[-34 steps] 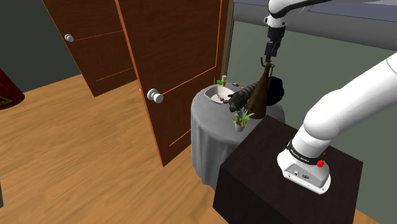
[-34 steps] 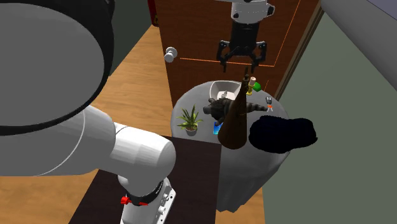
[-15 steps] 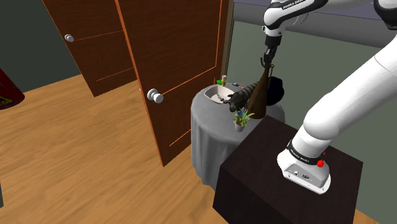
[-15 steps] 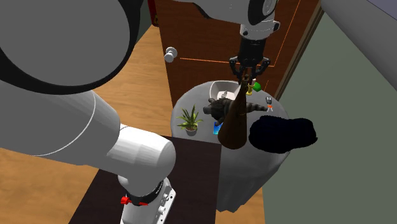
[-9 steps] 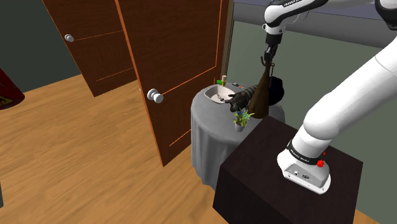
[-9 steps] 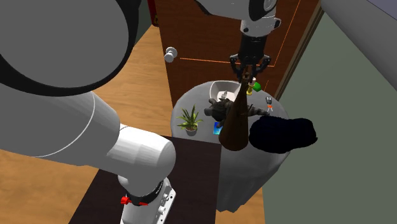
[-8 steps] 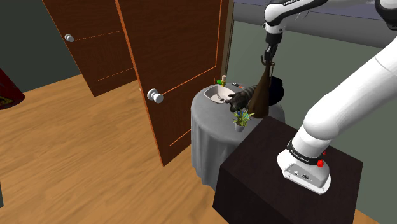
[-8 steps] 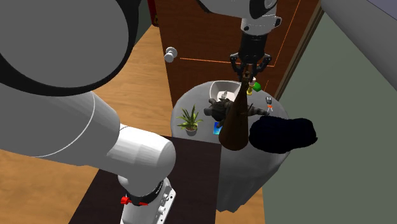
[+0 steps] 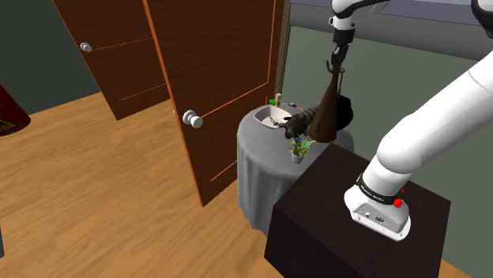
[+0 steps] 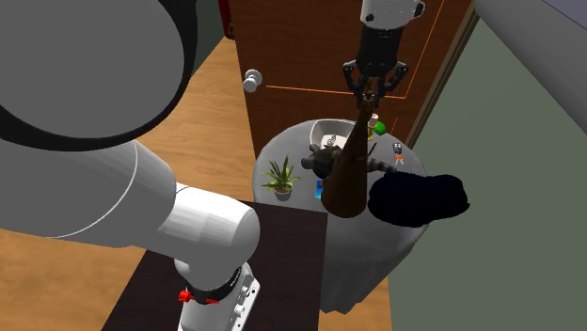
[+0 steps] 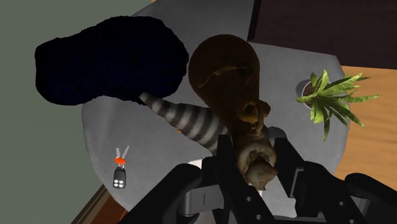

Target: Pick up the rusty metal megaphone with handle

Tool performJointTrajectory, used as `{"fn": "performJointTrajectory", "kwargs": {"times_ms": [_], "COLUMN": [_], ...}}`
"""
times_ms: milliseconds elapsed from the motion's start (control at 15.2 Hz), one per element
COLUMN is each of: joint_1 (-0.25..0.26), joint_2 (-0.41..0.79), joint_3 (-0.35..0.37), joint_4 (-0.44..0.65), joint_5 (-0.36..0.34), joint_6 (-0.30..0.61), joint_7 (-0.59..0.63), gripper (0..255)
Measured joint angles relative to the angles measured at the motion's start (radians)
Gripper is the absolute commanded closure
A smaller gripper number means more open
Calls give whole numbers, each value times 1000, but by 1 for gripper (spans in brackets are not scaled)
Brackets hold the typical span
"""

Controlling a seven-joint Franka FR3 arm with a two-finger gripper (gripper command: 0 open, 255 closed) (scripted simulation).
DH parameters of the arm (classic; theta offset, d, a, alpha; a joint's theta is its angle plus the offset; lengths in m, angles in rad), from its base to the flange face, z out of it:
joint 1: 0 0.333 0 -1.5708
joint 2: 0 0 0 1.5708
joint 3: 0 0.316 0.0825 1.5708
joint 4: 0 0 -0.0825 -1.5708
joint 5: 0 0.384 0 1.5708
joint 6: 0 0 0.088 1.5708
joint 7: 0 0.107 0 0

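The white arm (image 9: 427, 134) rose from its dark stand (image 9: 332, 213) and arched over a round table (image 9: 257, 170) draped in grey cloth, which stood between the stand and a brown wooden door (image 9: 213, 71).

A shapeless black mass (image 10: 419, 197) lay at the table's edge on the second exterior view's right, spilling past the rim.

Just beside it hung the rusty brown megaphone (image 10: 346, 174). Its long axis ran close to vertical, with a slight lean. The narrow mouthpiece end pointed up and the wide bell (image 11: 222, 76) pointed down, over the part of the table nearest the stand. Whether the bell's rim touched the cloth could not be told.

The black gripper (image 10: 373, 89) pointed straight down above the table. Its fingers (image 11: 227, 153) stood close together, clamped on the megaphone's narrow top end from either side.

A dark animal figure with a grey-striped tail (image 11: 181, 118) lay near the table's middle, partly behind the megaphone.

A small potted plant (image 10: 280, 177) stood near the edge closest to the stand, apart from the bell.

A white basin (image 10: 329, 129) sat at the door-side edge.

A key fob (image 11: 119, 175) with a red tag lay near the far edge, apart from the black mass.
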Motion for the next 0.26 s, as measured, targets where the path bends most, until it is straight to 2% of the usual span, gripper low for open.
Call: {"fn": "performJointTrajectory", "kwargs": {"times_ms": [264], "joint_1": [2], "joint_2": [-8], "joint_3": [7], "joint_4": [45], "joint_5": [1], "joint_6": [-52], "joint_7": [-2], "gripper": [255]}}
